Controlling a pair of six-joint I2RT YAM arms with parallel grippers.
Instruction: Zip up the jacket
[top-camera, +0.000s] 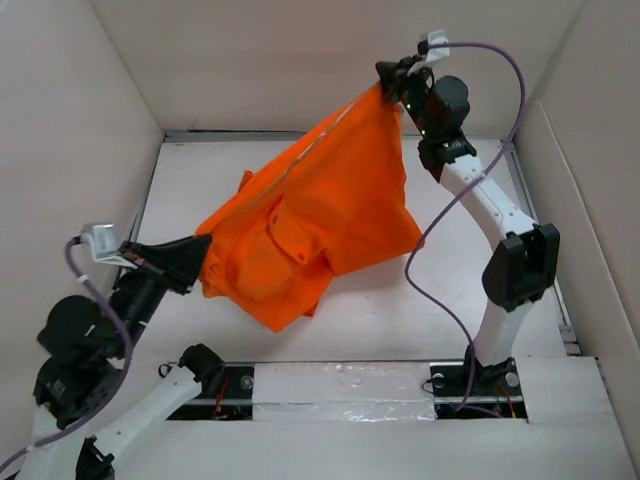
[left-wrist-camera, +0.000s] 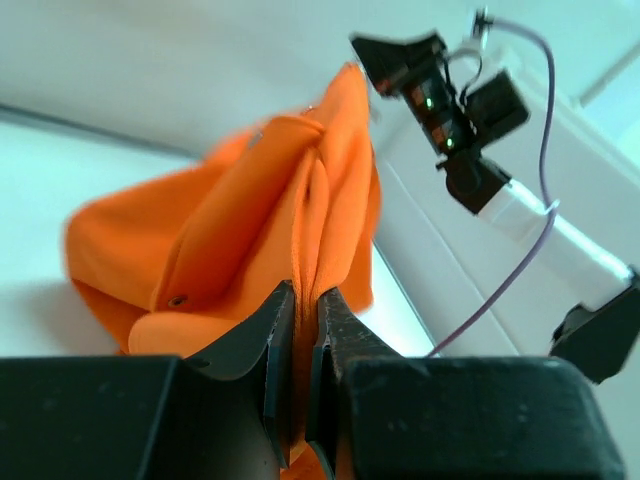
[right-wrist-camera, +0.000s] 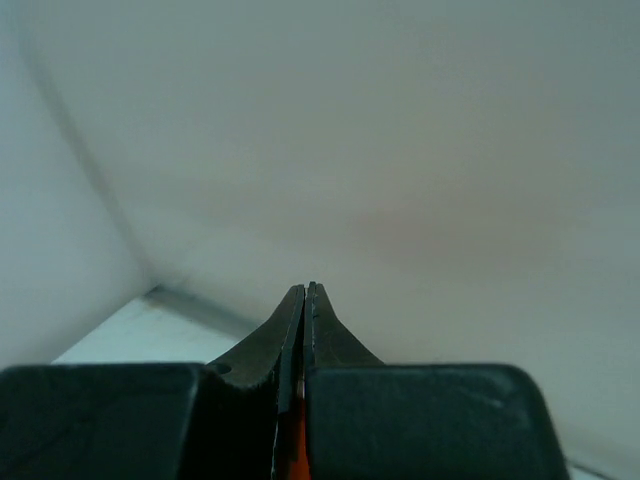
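Closest in, on the left wrist view: left gripper (left-wrist-camera: 305, 292), jaws pinched down to a sliver, a fold of the orange jacket (left-wrist-camera: 250, 200) caught right between the black fingers (left-wrist-camera: 262, 335). Firm grip, fabric running up and away from the tips. Small dark snap stud (left-wrist-camera: 178, 300) showing on a lower fold.

From above: left gripper (top-camera: 203, 248) high by the left edge of the counter (top-camera: 200, 180), nearer the front than the back, biting the jacket's left corner.

Over at the far right corner, up high: right gripper (top-camera: 385, 78), closed on the jacket's top point, well above the surface. On its own wrist view, right gripper (right-wrist-camera: 306, 290) with tips pressed together, a strip of orange jacket (right-wrist-camera: 291, 440) trapped low between the fingers (right-wrist-camera: 255, 350), nothing but pale wall beyond. Same gripper seen from the left wrist too (left-wrist-camera: 365, 55), orange peak hanging from it.

Jacket (top-camera: 320, 210) strung on a slant between the two grips, from far right to near left, bulk sagging over the middle of the counter. Lowest folds down toward the front centre; touching the surface or just clear of it, cannot tell. Zipper itself not made out in these folds.

Purple cable (top-camera: 440, 290) looping off the right arm down to the front edge.
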